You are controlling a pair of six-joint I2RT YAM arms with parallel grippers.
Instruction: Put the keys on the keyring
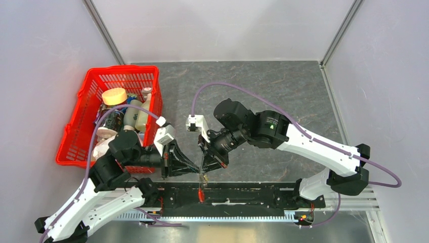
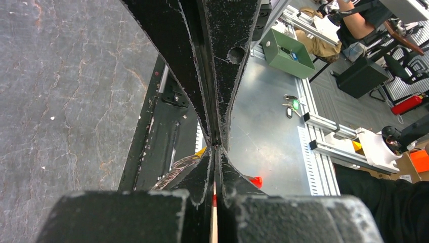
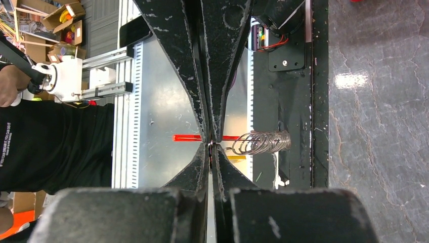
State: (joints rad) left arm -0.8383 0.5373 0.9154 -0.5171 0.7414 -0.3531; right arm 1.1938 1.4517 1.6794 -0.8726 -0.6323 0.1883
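Note:
My two grippers meet tip to tip over the black rail at the table's near edge. The right gripper [image 1: 206, 168] [image 3: 210, 145] is shut on a thin wire loop of the keyring. The keyring's silvery coil [image 3: 263, 143] sticks out beside the tips and also shows in the left wrist view [image 2: 174, 169]. Its red tag [image 1: 201, 194] [image 3: 186, 137] hangs just under them. The left gripper [image 1: 196, 169] [image 2: 217, 150] is shut; what it pinches is hidden. A small gold sliver, the key [image 3: 238, 157] [image 2: 201, 151], shows edge-on right by the tips.
A red basket [image 1: 88, 109] full of assorted items stands at the left, close behind the left arm. The black rail [image 1: 253, 195] and a slotted metal strip run along the near edge. Grey walls enclose the table.

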